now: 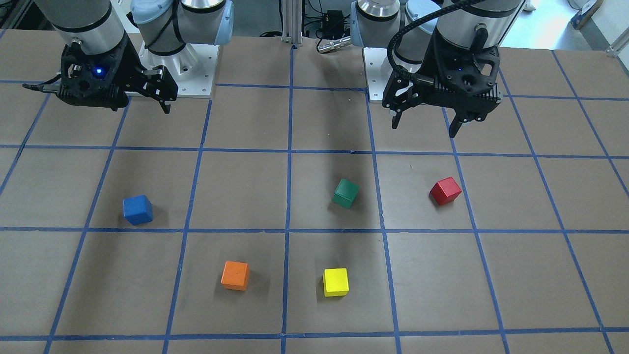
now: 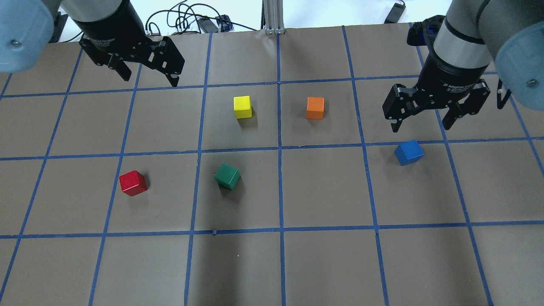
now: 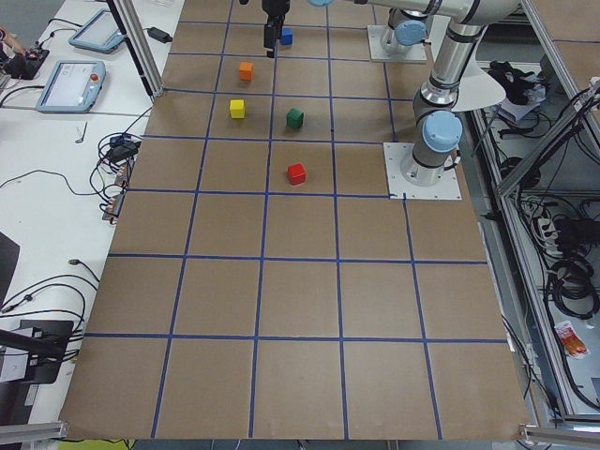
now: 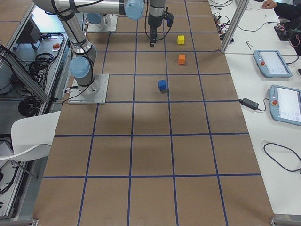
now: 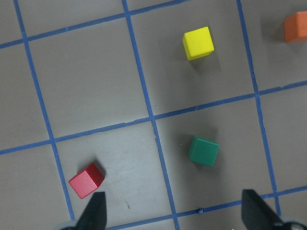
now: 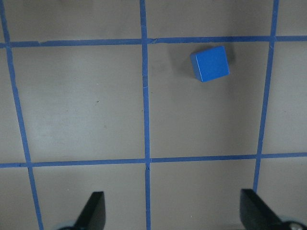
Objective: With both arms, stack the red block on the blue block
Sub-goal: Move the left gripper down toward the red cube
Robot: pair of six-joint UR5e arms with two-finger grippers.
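Wrist views split — left shows red block [image 5: 87, 180], right blue block [image 6: 209, 63].

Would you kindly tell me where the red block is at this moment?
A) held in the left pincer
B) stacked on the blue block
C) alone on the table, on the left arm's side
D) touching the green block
C: the red block lies by itself on the table, apart from the green block and far from the blue block, while the left pincer hangs open and empty.
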